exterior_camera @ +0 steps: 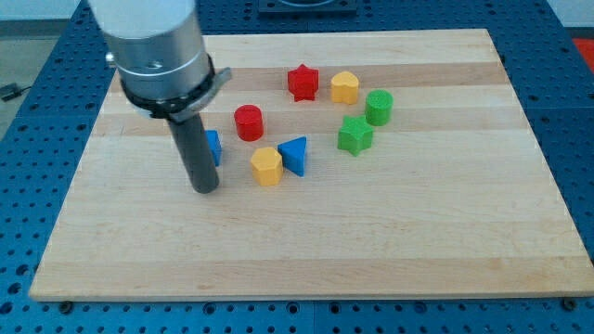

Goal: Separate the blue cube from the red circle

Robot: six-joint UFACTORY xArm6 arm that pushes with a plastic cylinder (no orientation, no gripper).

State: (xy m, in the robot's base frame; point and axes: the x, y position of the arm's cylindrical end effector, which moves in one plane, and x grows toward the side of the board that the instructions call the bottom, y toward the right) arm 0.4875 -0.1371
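Wooden desk [390,241]: pale, lightly grained board on a blue perforated base; it carries every block.
End effector: a straight dark rod under a grey metal cylinder; nothing on it spreads or pinches, it is only a pushing rod and holds nothing.
My tip [205,189]: rests on the desk toward the view's left, in the lower part of the block cluster.
Blue cube [213,147]: just behind the rod, to the tip's upper right, mostly hidden by it; only a blue sliver shows, so its shape cannot be made out and it may be touching the rod.
Red circle [249,122]: a short red cylinder, up and to the right of the tip, near the blue cube but apart from it.
Yellow block, near [266,166]: right of the tip and slightly above, rounded-faceted; it touches or nearly touches the blue triangle.
Blue triangle [294,154]: farther right of the tip, just beside that yellow block.
Red star [303,83]: well up and to the right of the tip.
Yellow block, far [345,87]: just right of the red star.
Green cylinder [379,108]: far right of the tip, upper side.
Green star [355,135]: just below the green cylinder.
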